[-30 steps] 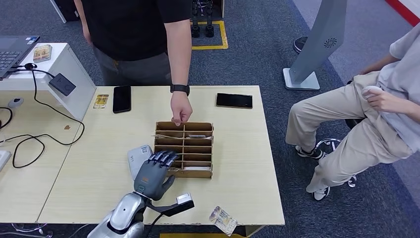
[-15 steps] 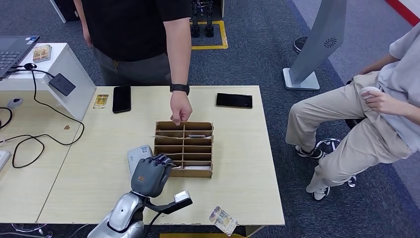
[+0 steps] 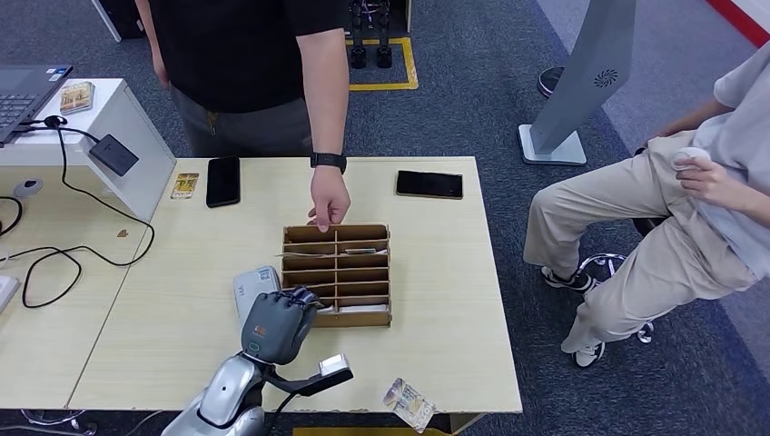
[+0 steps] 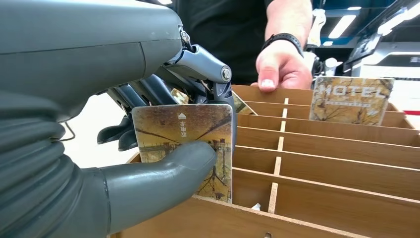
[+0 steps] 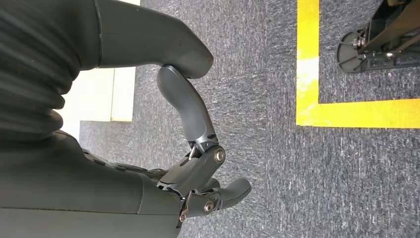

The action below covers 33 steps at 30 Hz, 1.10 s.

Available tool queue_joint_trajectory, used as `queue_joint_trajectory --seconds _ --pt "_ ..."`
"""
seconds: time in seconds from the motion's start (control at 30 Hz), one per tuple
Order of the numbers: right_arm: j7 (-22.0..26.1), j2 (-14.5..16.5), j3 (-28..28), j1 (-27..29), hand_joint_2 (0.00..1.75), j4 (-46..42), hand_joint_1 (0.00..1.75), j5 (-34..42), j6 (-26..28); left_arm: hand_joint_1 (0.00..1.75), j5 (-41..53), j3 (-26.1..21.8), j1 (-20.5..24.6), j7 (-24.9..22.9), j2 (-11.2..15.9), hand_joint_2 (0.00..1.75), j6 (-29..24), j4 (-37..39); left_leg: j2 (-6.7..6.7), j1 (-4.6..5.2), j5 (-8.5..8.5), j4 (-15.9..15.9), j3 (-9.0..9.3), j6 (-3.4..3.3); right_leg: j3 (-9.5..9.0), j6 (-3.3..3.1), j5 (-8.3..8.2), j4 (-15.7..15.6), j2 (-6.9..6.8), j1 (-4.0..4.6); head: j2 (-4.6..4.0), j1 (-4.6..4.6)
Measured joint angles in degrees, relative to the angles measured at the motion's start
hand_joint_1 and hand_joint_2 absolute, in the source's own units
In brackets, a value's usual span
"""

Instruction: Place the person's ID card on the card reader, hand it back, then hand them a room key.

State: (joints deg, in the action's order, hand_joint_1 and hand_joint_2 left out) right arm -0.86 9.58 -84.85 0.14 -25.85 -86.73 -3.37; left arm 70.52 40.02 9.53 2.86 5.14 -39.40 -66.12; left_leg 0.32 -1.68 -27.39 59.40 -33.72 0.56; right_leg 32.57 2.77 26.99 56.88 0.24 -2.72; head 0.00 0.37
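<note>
Two hands are ours, and nearest is our left hand (image 3: 275,325), at the near-left corner of the wooden card rack (image 3: 337,273) on the pale table (image 3: 436,300). In the left wrist view we see it pinching a room key card (image 4: 184,144) between the thick thumb and the darker fingers (image 4: 200,64), the card upright with its lower edge still down in the rack's nearest slot. Our right hand (image 5: 198,163) hangs over grey carpet by a yellow floor line (image 5: 317,79), holding nothing, its fingers curled loosely with the thumb tip touching the index fingertip. Just beside our left hand, on its left, a grey card reader (image 3: 253,287) lies flat on the table. At the table's near edge a printed card overhangs. Farther back in the rack a second card printed HOTEL (image 4: 350,100) stands in a rear slot. Beyond it a person's hand (image 3: 328,198), with a black watch on the wrist, rests its fingertips on the rack's far rim. Along the far side of the table lie a yellowish card (image 3: 185,185), a black phone (image 3: 223,181) next to it, and another black phone (image 3: 429,184) well to the right. A seated person (image 3: 690,209) is off to the right of the table.
</note>
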Motion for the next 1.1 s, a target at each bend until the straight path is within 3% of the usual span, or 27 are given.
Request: queue_joint_trajectory --seconds 0.13,0.27,0.43,0.53,0.7,0.93,1.1 --pt "0.13 -0.19 0.0 0.0 1.75 0.42 0.0 0.0 0.3 1.75 0.25 -4.04 -2.44 6.97 -2.24 1.75 -0.12 -2.81 0.0 0.01 -0.04 0.0 -0.01 -0.02 0.0 0.01 0.01 -0.01 0.0 -0.01 0.0 0.01" --pt "0.14 -0.25 0.02 0.0 1.75 0.86 0.0 0.0 0.82 1.75 -2.14 -11.63 -5.63 18.0 -6.79 1.75 -0.15 -7.18 0.0 0.02 -0.06 0.0 -0.01 -0.04 0.0 0.04 0.04 -0.02 -0.01 -0.02 0.0 0.0" --pt "0.23 -0.31 0.04 -0.04 1.75 1.39 0.0 0.0 1.45 1.75 -10.72 -19.86 -7.71 30.63 -13.41 1.75 -0.18 -10.93 -0.01 0.02 -0.06 0.0 -0.01 -0.04 -0.01 0.06 0.05 -0.02 -0.02 -0.01 0.0 0.01" --pt "0.32 -0.33 0.07 -0.1 1.75 1.67 0.0 0.0 1.93 1.75 -18.01 -22.17 -7.83 34.15 -16.29 1.75 -0.21 -11.89 -0.02 0.01 -0.06 0.0 0.0 -0.04 -0.02 0.06 0.04 -0.02 -0.03 -0.01 0.0 -0.01" --pt "0.31 -0.31 0.07 -0.19 1.75 2.03 0.0 0.0 2.56 1.75 -35.66 -21.84 -6.12 31.28 -17.94 1.75 -0.28 -12.51 -0.02 0.01 -0.05 0.01 0.02 -0.04 -0.03 0.05 0.03 -0.01 -0.04 -0.01 0.0 0.0" --pt "-0.23 -0.28 0.41 -0.42 1.75 2.42 0.0 0.0 3.71 1.75 -60.69 -16.95 0.43 23.92 -16.37 1.75 2.18 -12.53 -0.03 0.01 -0.04 0.01 0.02 -0.04 -0.03 0.04 0.01 -0.01 -0.04 -0.01 0.0 0.01" --pt "-0.43 -0.67 2.36 -0.78 1.75 4.06 0.0 0.0 5.49 1.75 -70.01 -16.24 7.42 19.69 -15.15 1.75 4.19 -9.45 -0.04 0.01 -0.02 0.01 0.02 -0.05 -0.03 0.03 -0.01 -0.01 -0.04 -0.01 0.0 0.0"
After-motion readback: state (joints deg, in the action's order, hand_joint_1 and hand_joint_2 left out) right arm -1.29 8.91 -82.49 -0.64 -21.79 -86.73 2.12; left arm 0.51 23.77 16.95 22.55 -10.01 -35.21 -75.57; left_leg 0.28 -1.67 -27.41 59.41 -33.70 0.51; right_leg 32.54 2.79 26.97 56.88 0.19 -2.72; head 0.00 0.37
